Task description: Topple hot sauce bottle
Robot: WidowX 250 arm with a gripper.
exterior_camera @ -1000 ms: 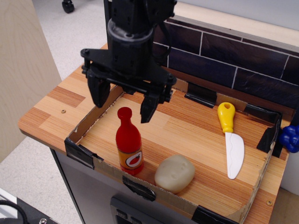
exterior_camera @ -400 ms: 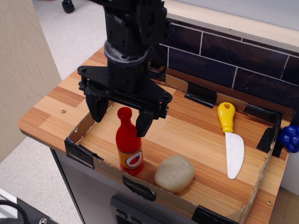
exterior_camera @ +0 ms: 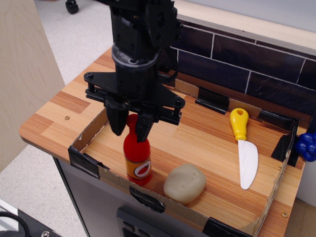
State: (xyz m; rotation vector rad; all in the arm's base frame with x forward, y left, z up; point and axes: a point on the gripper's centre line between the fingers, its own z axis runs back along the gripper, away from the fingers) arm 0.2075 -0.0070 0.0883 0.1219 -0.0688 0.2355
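Observation:
The hot sauce bottle is red with an orange-yellow label and stands upright near the front left of the wooden board. My black gripper hangs straight above it. Its two fingers have closed on the bottle's cap and neck, one on each side. The cap shows only partly between the fingers. The bottle's base rests on the board.
A beige potato-like lump lies right of the bottle. A yellow-handled toy knife lies at the right. A low cardboard rim edges the board, a dark tiled wall stands behind, and a blue object sits at the right edge.
The gripper has come down and forward over the bottle, and its wide-open fingers have closed in onto the cap and neck. The bottle still stands in the same spot.

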